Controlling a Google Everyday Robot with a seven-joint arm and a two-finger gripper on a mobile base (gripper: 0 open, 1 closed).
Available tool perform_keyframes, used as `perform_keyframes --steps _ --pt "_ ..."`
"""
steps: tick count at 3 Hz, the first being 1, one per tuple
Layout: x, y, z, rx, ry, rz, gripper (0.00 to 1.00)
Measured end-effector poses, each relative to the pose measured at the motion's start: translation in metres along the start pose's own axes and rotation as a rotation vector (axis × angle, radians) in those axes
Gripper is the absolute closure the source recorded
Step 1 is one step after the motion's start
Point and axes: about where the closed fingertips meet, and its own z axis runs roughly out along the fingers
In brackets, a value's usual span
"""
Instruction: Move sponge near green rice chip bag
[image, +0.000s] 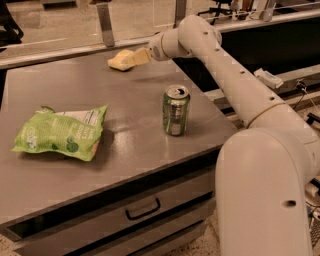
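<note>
The pale yellow sponge (119, 61) lies at the far edge of the grey table (130, 145). My gripper (133, 58) reaches in from the right at the end of the white arm and is still above the sponge, not touching it, low over the table. The light-green rice chip bag (60, 132) lies flat near the table's front left, well away from the sponge and from the gripper.
A green drink can (176, 110) stands upright mid-table, right of the bag and in front of the sponge. A drawer with a dark handle (142, 209) is under the table front. A rail and posts (105, 25) run behind the table.
</note>
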Motion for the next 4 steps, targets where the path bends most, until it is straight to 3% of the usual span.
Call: perform_keyframes --steps 2,3,4 --pt "0.018 0.003 0.02 -0.014 0.04 -0.044 0.0" --pt "0.022 0.007 0.062 -0.063 0.029 -0.075 0.0" --pt "0.022 0.008 0.064 -0.067 0.031 -0.075 0.0"
